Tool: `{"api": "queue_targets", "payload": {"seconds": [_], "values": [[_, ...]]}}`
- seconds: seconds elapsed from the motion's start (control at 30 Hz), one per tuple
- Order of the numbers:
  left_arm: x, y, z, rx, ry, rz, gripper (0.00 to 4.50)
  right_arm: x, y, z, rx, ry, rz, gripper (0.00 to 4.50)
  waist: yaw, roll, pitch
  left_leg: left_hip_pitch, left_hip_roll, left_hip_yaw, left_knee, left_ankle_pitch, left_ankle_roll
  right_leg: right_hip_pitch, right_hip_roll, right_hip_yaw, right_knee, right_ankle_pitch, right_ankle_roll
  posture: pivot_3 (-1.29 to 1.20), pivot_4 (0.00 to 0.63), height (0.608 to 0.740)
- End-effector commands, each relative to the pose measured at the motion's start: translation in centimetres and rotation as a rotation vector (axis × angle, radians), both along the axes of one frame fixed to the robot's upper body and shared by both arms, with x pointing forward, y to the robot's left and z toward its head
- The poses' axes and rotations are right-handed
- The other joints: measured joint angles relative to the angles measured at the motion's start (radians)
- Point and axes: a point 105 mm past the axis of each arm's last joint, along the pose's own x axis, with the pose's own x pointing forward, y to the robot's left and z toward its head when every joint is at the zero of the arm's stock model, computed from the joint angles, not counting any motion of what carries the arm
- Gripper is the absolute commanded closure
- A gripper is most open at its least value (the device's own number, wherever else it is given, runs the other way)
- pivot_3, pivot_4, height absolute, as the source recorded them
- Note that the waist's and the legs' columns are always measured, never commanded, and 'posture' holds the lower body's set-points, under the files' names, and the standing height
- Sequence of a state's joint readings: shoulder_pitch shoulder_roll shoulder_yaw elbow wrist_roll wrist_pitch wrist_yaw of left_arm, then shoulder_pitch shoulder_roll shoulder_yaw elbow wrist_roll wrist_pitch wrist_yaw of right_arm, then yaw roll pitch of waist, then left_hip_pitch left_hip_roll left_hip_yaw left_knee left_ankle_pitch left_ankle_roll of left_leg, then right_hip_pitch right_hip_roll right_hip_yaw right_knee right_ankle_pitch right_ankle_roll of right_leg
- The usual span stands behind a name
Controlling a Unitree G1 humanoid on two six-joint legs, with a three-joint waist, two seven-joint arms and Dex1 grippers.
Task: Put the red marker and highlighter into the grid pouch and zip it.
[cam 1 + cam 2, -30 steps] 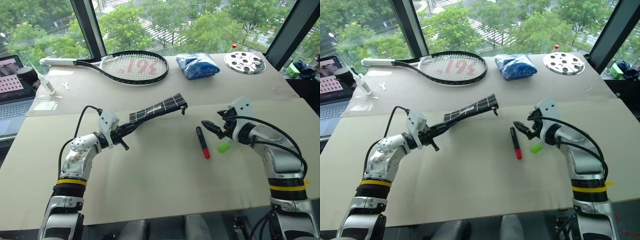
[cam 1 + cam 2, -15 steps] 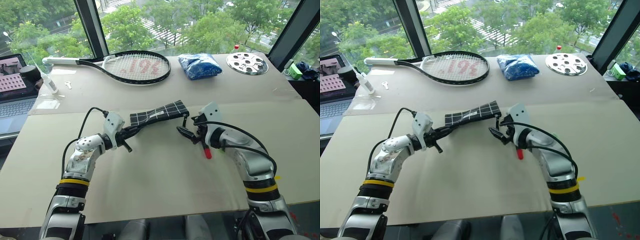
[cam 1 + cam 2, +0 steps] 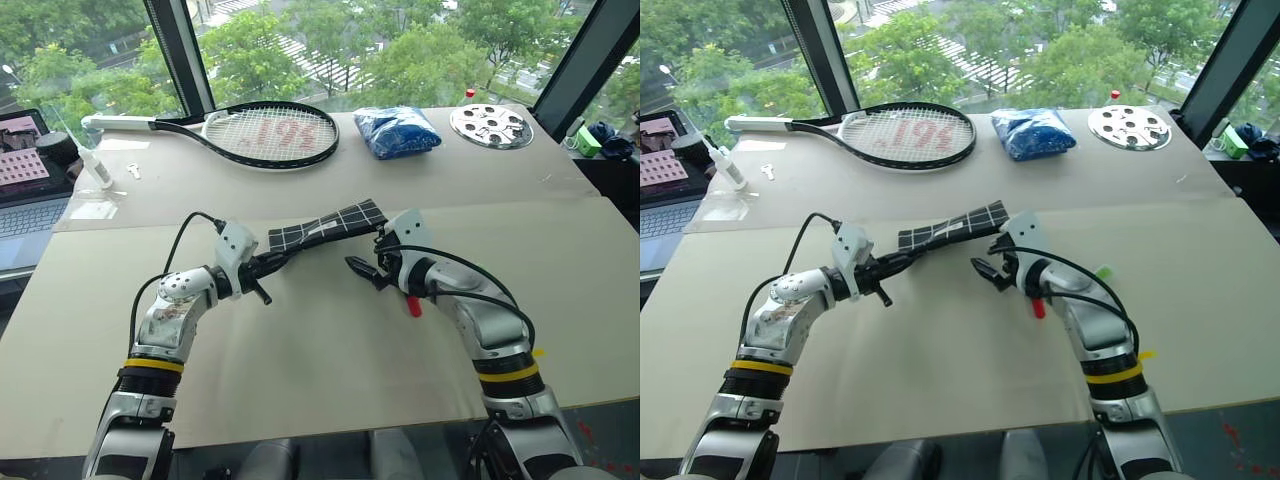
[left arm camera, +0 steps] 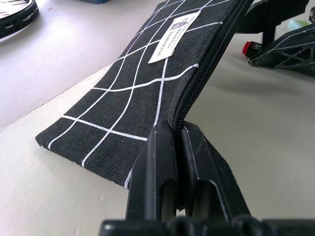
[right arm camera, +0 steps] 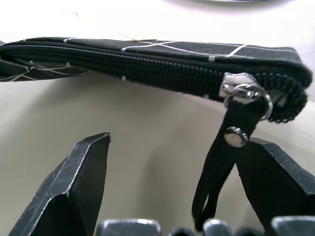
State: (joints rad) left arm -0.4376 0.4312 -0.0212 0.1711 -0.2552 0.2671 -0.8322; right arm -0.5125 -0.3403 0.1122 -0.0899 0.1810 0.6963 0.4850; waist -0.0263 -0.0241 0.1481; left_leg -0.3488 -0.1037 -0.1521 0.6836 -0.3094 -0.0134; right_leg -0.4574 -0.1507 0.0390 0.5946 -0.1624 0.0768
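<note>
The task has barely begun: the left gripper (image 4: 178, 162) pinches 1 end of the grid pouch (image 3: 325, 224) (zipper shut) above the bench (image 3: 330, 350). The right gripper (image 5: 177, 172), jaws spread, flanks its pull strap (image 5: 221, 167). The red marker (image 3: 414, 305) lies on the bench under the right arm, unpacked.

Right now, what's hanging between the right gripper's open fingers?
The grid pouch's black zipper pull strap dangles between the right gripper's fingers, seen in the right wrist view.

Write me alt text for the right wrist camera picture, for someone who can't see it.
The right pincer is open, its two black fingers either side of the black zipper pull strap, which hangs from the closed zipper at one end of the black fabric grid pouch. The pouch is held above the pale tabletop.
</note>
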Motion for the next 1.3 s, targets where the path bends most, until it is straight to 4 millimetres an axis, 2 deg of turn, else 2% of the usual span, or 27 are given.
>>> {"api": "queue_targets", "payload": {"seconds": [0.03,0.33,0.43,0.7,0.93,1.0,1.13,1.3], "values": [[-0.2,-0.4,0.8,-0.006,-0.030,-0.009,4.50,0.2,0.4,1.9,0.007,-0.075,0.028,1.29,-0.001,0.000,0.000,0.000,0.000,0.000,0.000,0.000,0.000,0.000,0.000,0.000,0.000,0.000,0.000,0.00,0.150,0.740],[0.1,-0.2,0.7,-0.007,-0.029,0.015,4.50,-0.9,1.7,2.2,-0.005,-0.077,0.136,4.41,-0.007,0.000,0.000,0.000,0.000,0.000,0.000,0.000,0.000,0.000,0.000,0.000,0.000,0.000,0.000,0.00,0.150,0.740],[0.1,-0.2,0.6,-0.006,-0.030,0.022,4.50,-1.4,2.3,2.1,-0.013,-0.076,0.171,4.46,-0.008,0.000,0.000,0.000,0.000,0.000,0.000,0.000,0.000,0.000,0.000,0.000,0.000,0.000,0.000,0.00,0.150,0.740],[-0.1,-0.3,0.5,-0.002,-0.030,0.020,4.50,-0.1,2.7,1.3,-0.076,-0.081,0.093,4.46,-0.013,0.000,0.000,0.000,0.000,0.000,0.000,0.000,0.000,0.000,0.000,0.000,0.000,0.000,0.000,0.00,0.150,0.740],[-0.1,-0.2,0.5,0.003,-0.030,0.012,4.50,3.2,1.2,0.9,-0.198,-0.090,-0.109,4.46,-0.016,0.000,0.000,0.000,0.000,0.000,0.001,0.000,0.000,0.000,0.000,0.000,0.000,0.001,0.000,0.00,0.150,0.740],[-0.1,-0.2,0.5,0.005,-0.029,0.009,4.50,3.3,2.2,1.4,-0.157,-0.081,-0.099,4.46,-0.017,0.000,0.000,0.000,0.000,0.000,0.001,0.000,0.000,0.000,0.000,0.000,0.000,0.001,-0.001,0.00,0.150,0.740],[-0.1,-0.5,0.5,0.010,-0.028,-0.004,4.50,2.3,5.4,2.4,-0.089,-0.060,0.020,4.46,-0.021,0.000,0.000,0.000,0.000,0.000,0.001,0.000,0.000,-0.001,0.000,0.000,0.001,0.001,-0.001,0.00,0.150,0.740],[0.0,-0.6,0.5,0.013,-0.027,-0.011,4.50,1.6,7.1,2.3,-0.116,-0.052,0.093,4.46,-0.020,0.000,0.000,0.000,0.000,0.000,0.001,0.000,0.000,-0.001,0.000,0.000,0.001,0.002,0.000,0.00,0.150,0.740]]}}
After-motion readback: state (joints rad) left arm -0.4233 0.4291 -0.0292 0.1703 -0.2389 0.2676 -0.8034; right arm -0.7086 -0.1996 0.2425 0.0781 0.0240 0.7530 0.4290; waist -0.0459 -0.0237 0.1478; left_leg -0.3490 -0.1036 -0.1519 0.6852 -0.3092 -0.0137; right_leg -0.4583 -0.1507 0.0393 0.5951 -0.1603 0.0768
